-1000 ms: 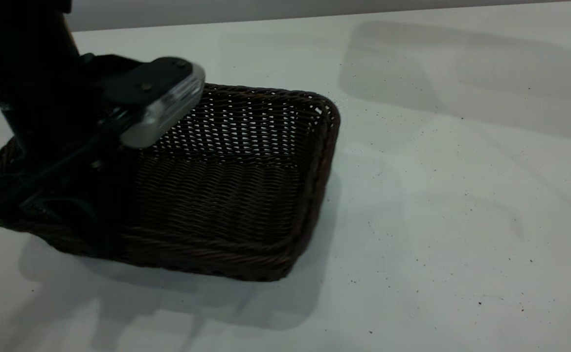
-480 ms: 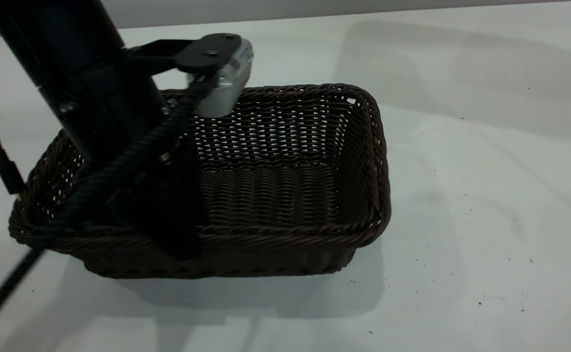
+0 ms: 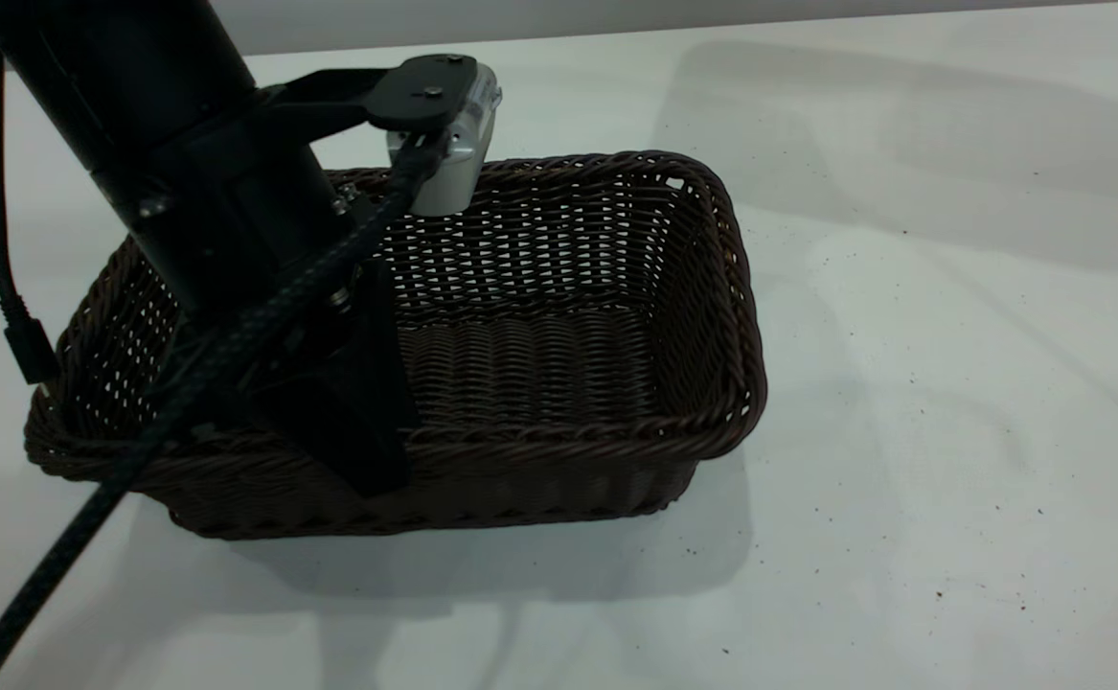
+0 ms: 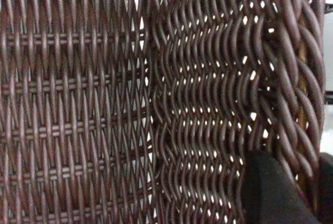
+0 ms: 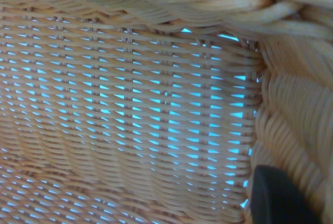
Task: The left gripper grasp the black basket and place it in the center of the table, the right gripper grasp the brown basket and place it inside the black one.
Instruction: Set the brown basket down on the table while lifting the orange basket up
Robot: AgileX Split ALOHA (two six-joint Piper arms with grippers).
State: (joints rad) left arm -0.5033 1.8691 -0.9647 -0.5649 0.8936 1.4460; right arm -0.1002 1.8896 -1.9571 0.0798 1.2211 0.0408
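The black basket (image 3: pixel 559 364) stands tilted, near side up, on the white table (image 3: pixel 951 383), left of the middle of the exterior view. My left gripper (image 3: pixel 372 470) reaches down over the basket's near long rim and is shut on it. One finger (image 3: pixel 367 412) lies inside against the wall. The left wrist view shows that finger (image 4: pixel 270 193) inside the dark weave (image 4: pixel 104 104). The second finger (image 4: pixel 328 182) is outside the braided rim. The brown basket (image 5: pixel 130 94) fills the right wrist view. One finger (image 5: pixel 278 198) of my right gripper (image 5: pixel 307 203) presses its inner wall near a corner; the other is hidden.
A black braided cable (image 3: pixel 89 517) hangs from the left arm toward the near left table edge. A silver wrist camera (image 3: pixel 453 144) sits above the basket's far rim. Bare tabletop with tiny dark specks stretches to the right and front.
The black basket has moved right with my left gripper and turned, but is not level. The left arm now stands more upright over its near rim.
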